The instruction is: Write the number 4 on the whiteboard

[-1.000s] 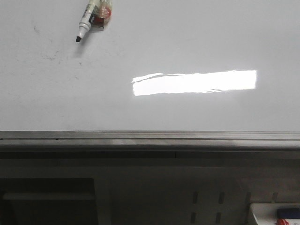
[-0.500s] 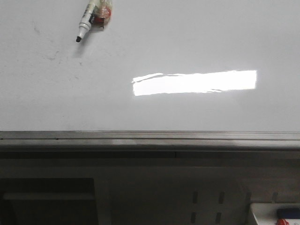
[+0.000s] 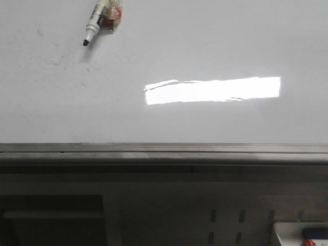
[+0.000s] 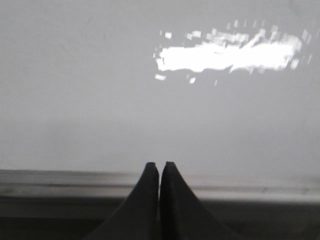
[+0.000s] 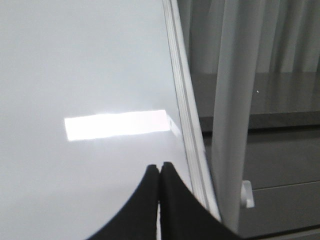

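The whiteboard (image 3: 205,41) fills the upper front view, glossy white, with a grey metal rail (image 3: 164,149) along its near edge. The number 4 is out of view; only faint smudges (image 3: 56,61) mark the board. A white marker (image 3: 96,23) with a bare black tip lies at the top left, beside a red-and-clear piece (image 3: 113,14). Neither gripper shows in the front view. My left gripper (image 4: 159,165) is shut on nothing, over the rail and board (image 4: 100,75). My right gripper (image 5: 160,166) is shut and empty near the board's side edge (image 5: 182,115).
A bright rectangular glare (image 3: 212,90) sits mid-board. Below the rail is a grey cabinet front with slots (image 3: 225,225). A white tray (image 3: 292,233) with red and blue items sits at the bottom right corner. A white post (image 5: 230,125) stands beside the board's edge.
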